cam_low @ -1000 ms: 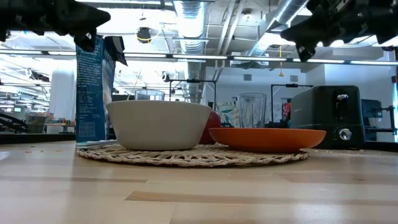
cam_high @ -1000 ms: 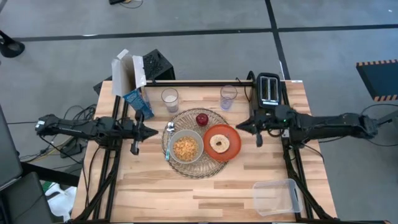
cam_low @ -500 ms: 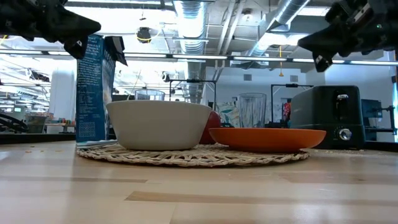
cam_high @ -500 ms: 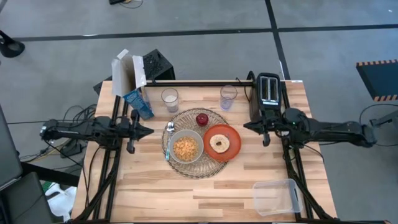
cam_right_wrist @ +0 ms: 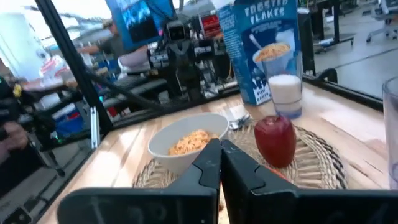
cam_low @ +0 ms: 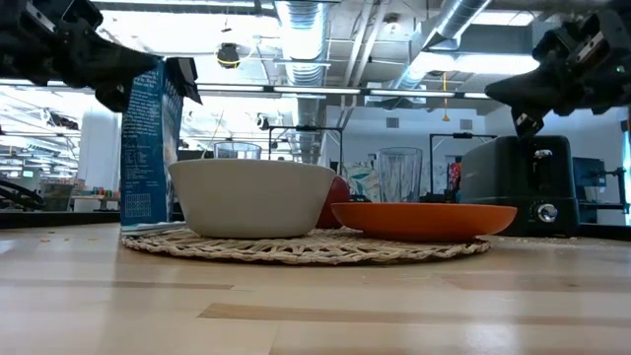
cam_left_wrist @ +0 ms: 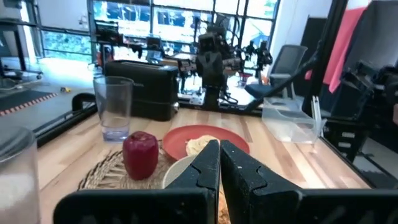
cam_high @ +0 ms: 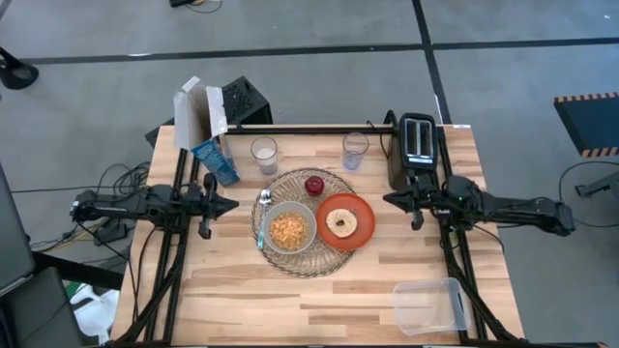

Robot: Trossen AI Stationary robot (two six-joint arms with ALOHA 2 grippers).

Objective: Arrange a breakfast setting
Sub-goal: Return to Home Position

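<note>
A round woven mat (cam_high: 305, 253) lies mid-table. On it stand a pale grey bowl (cam_high: 288, 229) holding cereal, an orange plate (cam_high: 345, 221) with a bagel (cam_high: 341, 222), a red apple (cam_high: 314, 185) and a metal spoon (cam_high: 262, 215) left of the bowl. My left gripper (cam_high: 232, 204) is shut and empty, left of the mat above the table. My right gripper (cam_high: 388, 199) is shut and empty, right of the plate. The apple (cam_left_wrist: 140, 154) and plate (cam_left_wrist: 205, 139) show in the left wrist view; the bowl (cam_right_wrist: 186, 142) and apple (cam_right_wrist: 275, 139) show in the right wrist view.
An open cereal box (cam_high: 206, 135) stands at the far left. A glass of milk (cam_high: 264, 155) and an empty glass (cam_high: 355, 150) stand behind the mat. A black toaster (cam_high: 418, 143) is at the far right, a clear plastic tub (cam_high: 429, 304) at the near right corner.
Both arms have drawn back from the mat: my left gripper a little toward the table's left edge, my right gripper toward the right edge and lower. Both stay shut. The setting has kept still.
</note>
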